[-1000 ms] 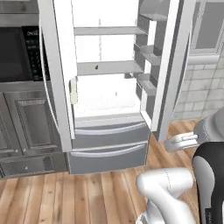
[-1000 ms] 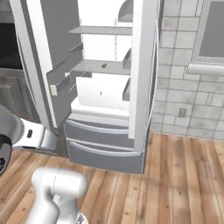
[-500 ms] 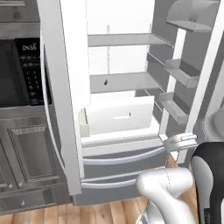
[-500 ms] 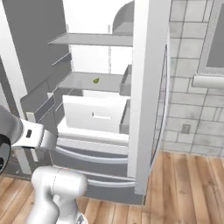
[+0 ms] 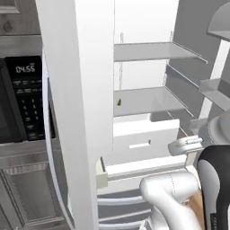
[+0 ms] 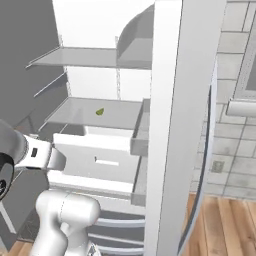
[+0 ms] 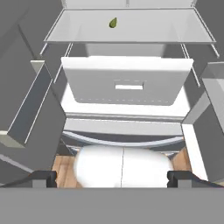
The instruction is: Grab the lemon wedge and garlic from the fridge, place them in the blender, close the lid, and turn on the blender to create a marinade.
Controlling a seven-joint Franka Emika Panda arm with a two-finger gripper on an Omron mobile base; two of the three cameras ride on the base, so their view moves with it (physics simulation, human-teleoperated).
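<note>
Standing open in front of the arm, the fridge [image 5: 148,90] is showing its pale interior, with both doors swung wide and their bins flanking the opening. Its flat shelves are lying one above the other, and a white drawer [image 7: 127,83] with a slot handle is sitting under the lower shelf [image 7: 166,30].

Hanging low and well short of that shelf, the gripper [image 7: 112,177] is pointing into the fridge with its two dark fingertips [image 7: 43,178] spread wide apart and holding nothing. From the fingers, the drawer front is lying ahead and above, and the lower shelf is sitting farther ahead and higher again.

Resting on that shelf, well beyond the fingers and roughly centred between them, a small green piece [image 7: 113,22] is lying alone; it is looking like a pointed, leaf-shaped sliver, olive in colour, and it is probably the lemon wedge, though it is too small to tell for sure. No garlic is making itself out at this size.

Reaching for it well is calling for raising the hand above the drawer's top edge before going forward, keeping the fingers wide, and coming down over the piece so one finger lands on each side. Closing gently is mattering, since so small and thin a thing could slip or skid on the smooth shelf.
</note>
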